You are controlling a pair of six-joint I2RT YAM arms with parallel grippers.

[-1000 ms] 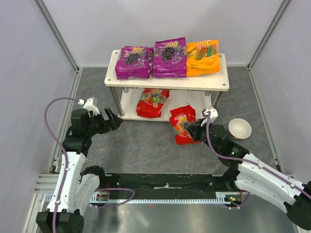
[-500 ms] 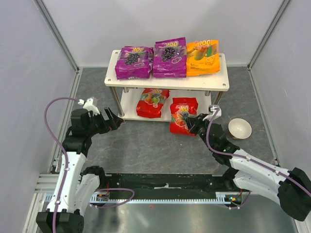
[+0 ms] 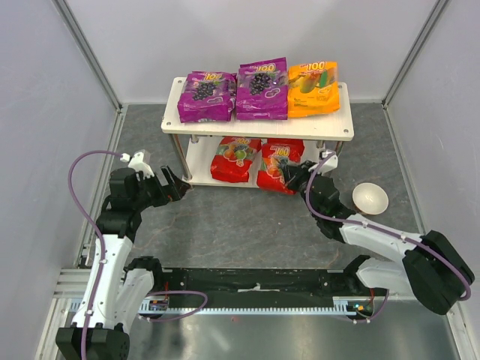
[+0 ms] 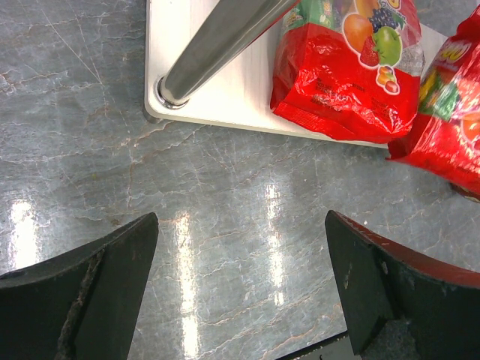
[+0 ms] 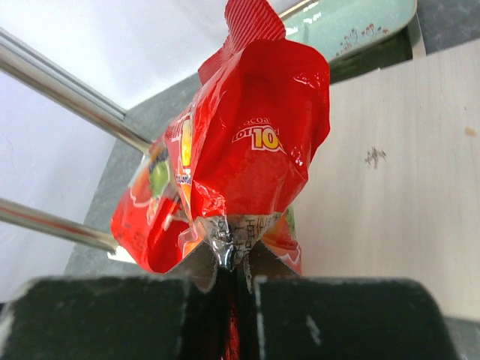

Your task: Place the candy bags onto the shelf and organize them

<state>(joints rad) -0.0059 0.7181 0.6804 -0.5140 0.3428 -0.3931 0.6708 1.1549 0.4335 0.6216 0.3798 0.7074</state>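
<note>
The shelf [image 3: 330, 126] carries two purple candy bags [image 3: 206, 96] [image 3: 262, 88] and an orange-yellow one [image 3: 313, 88] side by side on its top board. One red bag [image 3: 235, 159] lies on the lower board. My right gripper [image 3: 298, 178] is shut on the printed face of a second red bag [image 3: 278, 166], holding it at the front of the lower tier, just right of the first. The right wrist view shows that bag [image 5: 255, 157] pinched between my jaws beside the pale board [image 5: 390, 165]. My left gripper [image 3: 177, 185] hangs open over the floor, left of the shelf.
A small white bowl [image 3: 370, 198] sits on the grey floor right of the shelf. A metal corner post [image 4: 217, 37] rises from the lower board [image 4: 217, 97] just ahead of my left gripper [image 4: 240, 285]. Grey walls enclose the workspace.
My right gripper has carried the red bag from the floor in front of the shelf up and back to the lower tier, beside the other red bag. The left arm has stayed still.
</note>
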